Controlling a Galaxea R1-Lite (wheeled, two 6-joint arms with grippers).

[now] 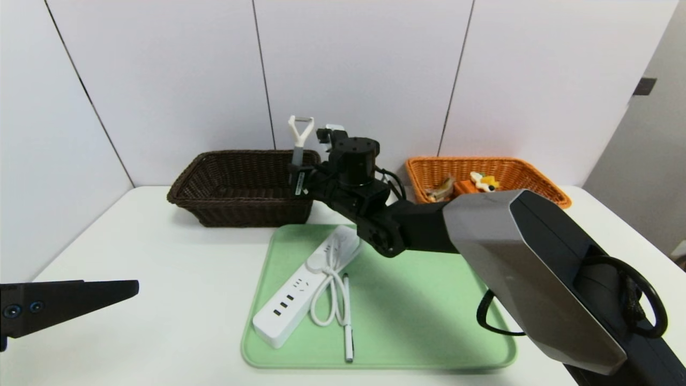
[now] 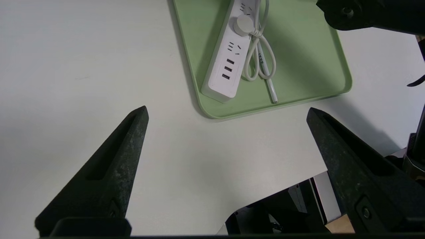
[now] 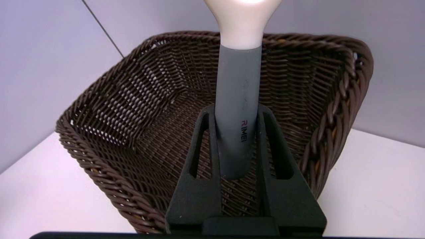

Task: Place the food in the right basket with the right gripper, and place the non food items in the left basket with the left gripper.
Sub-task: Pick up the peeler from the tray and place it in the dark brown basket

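- My right gripper (image 3: 237,111) grasps the peeler (image 3: 237,99) at the dark basket's (image 1: 214,209) right end.
- My left gripper (image 2: 227,108) waits near left, fingers spread.

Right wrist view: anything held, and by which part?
Yes, the peeler, by its grey handle, between the fingers of the right tool.

Cannot see all of the left tool (image 2: 227,107) in the head view, cropped by its left edge; nor the top of the peeler (image 3: 237,93) in the right wrist view. Cannot see parts of the orange basket (image 1: 471,160) and green tray (image 1: 423,327) behind the right arm (image 1: 487,230).
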